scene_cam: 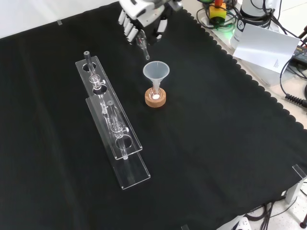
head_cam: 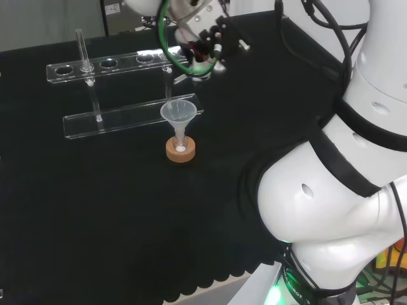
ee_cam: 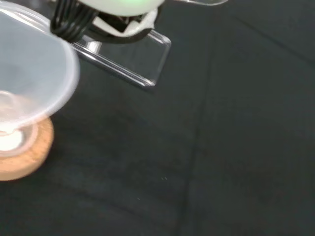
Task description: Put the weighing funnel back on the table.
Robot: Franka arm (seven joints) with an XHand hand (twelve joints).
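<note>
- One small clear piece, the weighing funnel [scene_cam: 142,44], is up in the air, not on the table yet. In the front view it hangs just under the hand [scene_cam: 144,17] near the top edge.
- Its long axis runs steeply down, a bit tilted, with the stem end lowest and aimed at the black cloth [scene_cam: 216,143].
- The fingers [scene_cam: 128,26] look curled in around its upper part, so I'd call that clamped on it. The exact contact spots are hidden behind the fingers.
- This is the relation that matters: in the front view the stem tip sits close to the big funnel [scene_cam: 156,72], just up and left of its rim and apart from it. That funnel stands mouth up over its cork ring [scene_cam: 156,99].
- My guess is a straight drop lands on cloth just beside that funnel, so easing away from it first seems safer.
- The clear rack [scene_cam: 112,124] is farther left in the front view, well apart from the hand.
- Hard to make out: in the head view the hand [head_cam: 202,46] is a tangle of cables and dark parts, and I can't pick the clear piece out with any confidence.
- In the wrist view the funnel [ee_cam: 34,73] and cork ring [ee_cam: 29,155] are cut off at the edge.
</note>
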